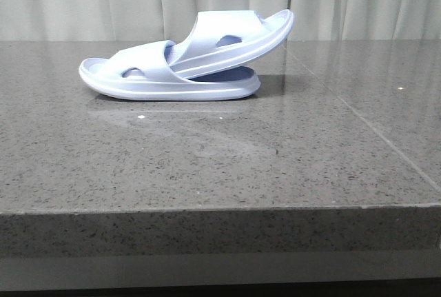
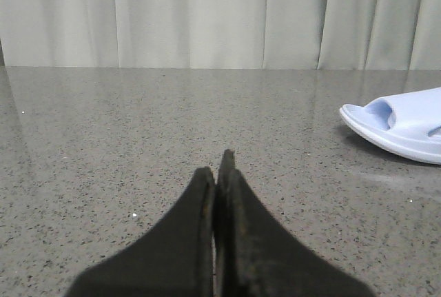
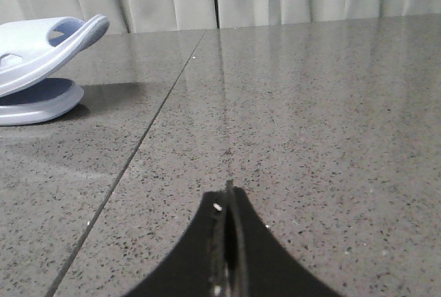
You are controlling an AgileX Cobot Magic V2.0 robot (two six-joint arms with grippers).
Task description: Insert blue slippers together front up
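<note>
Front view showed the blue slippers [image 1: 186, 59] already nested toward 12 o'clock on the tabletop [image 1: 207, 166]: 1 lay flat on its sole, the other was pushed through its strap and rested tilted, its raised end toward 3 o'clock. The strap appeared to hold the upper one in place, so the insertion looked finished. No arm touched the pair. The left end effector [image 2: 219, 173] was closed on nothing, well apart from the slippers, and the right end effector [image 3: 229, 204] likewise was closed and empty.
</note>
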